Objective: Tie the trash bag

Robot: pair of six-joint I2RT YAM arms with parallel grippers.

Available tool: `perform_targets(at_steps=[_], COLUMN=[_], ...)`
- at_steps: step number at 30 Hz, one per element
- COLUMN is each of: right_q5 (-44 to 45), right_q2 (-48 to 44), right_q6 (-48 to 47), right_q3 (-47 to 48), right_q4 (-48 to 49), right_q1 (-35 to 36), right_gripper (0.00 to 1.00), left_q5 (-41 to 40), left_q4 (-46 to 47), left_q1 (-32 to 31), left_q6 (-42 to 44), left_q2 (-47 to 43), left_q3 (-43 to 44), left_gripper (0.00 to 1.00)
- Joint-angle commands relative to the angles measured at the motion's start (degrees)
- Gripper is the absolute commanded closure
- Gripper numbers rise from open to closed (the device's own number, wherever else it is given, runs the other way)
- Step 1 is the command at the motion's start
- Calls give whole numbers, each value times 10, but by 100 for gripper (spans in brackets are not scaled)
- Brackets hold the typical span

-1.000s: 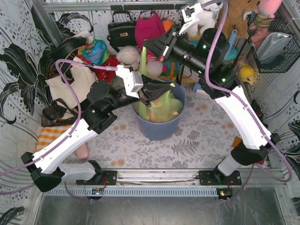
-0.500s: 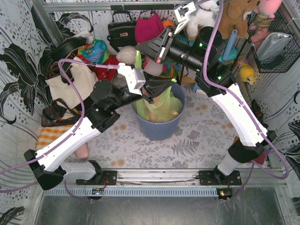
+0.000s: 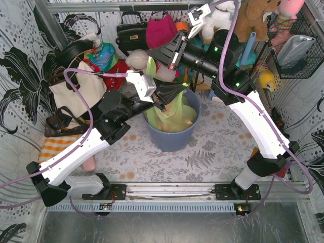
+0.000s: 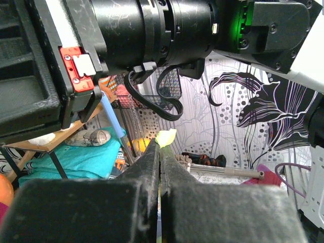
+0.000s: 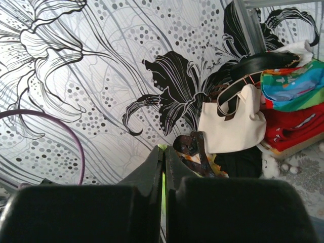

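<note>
The trash bag (image 3: 174, 117), thin light-green plastic with tan paper showing through, sits inside the round blue-grey bin (image 3: 172, 137). My left gripper (image 3: 185, 92) is over the bin's far rim, shut on a flap of the bag's top edge; a green tip (image 4: 166, 136) pokes out past its fingers (image 4: 161, 148). My right gripper (image 3: 151, 53) is higher, beyond the bin and slightly left, shut on another strip of the bag (image 3: 150, 67) that hangs from it towards the bin. A sliver of green (image 5: 162, 147) shows between its fingers (image 5: 164, 150).
Handbags, clothes and plush toys (image 3: 162, 30) crowd the shelf behind the bin. A white tote (image 3: 76, 93) stands at the left, a wire basket (image 3: 296, 48) at the far right. Purple cables (image 3: 83, 116) loop round both arms. The right arm (image 4: 152, 35) hangs close above my left gripper.
My right gripper has barely moved, still holding its strip of bag. My left gripper has stayed almost still over the bin's far rim with its flap.
</note>
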Motion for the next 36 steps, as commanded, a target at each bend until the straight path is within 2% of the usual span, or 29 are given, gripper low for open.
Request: perform_targets(at_steps=[1,11,17,26,32,36], right_q5=[27,49,68,111,168,165], right_q2=[-19,-24,-32,-75,-135,-144], right_q6=[-11,8,7,-9,-5,-7], right_q3=[12,-10,-16,-91,-191,-202], right_q4=[-16,-19,-38,-37,4,15], right_q1=[3,7,18,18,18,18], right_gripper=[100,100,100,100,100,100], left_q5=[-7,27,27,38,13,-10], left_q4=[35,-12,2,40,25,15], left_q1=[3,2,3,2,3,2], left_q6=[0,-10,-19,-44,-37,-29], left_q2=[-34,-46,-28,6,-16,-37], left_q3=[-16,-3,-1,-9,-16,-21], left_gripper=[100,100,100,100,100,100])
